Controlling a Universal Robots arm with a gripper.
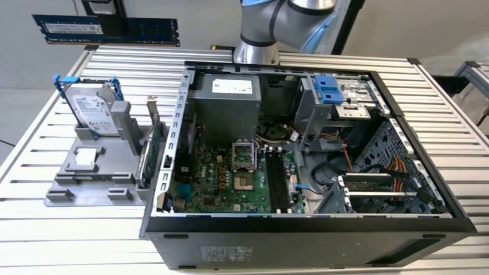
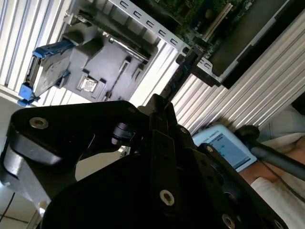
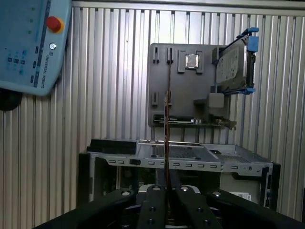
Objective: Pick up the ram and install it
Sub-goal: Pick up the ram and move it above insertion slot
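Exterior view: the ram (image 1: pixel 149 30) is held in the air, clamped by the gripper (image 1: pixel 104 20), well apart from the open computer case (image 1: pixel 306 235), past its far corner on the exterior view's left. Edge-on, it is seen pinched between the fingers in the first wrist view.

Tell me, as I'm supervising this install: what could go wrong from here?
1. The gripper holds the long ram at one narrow spot, so it might tilt or slip.
2. The slots lie deep in the case near cables; a skewed ram could strike the case wall or snag them.
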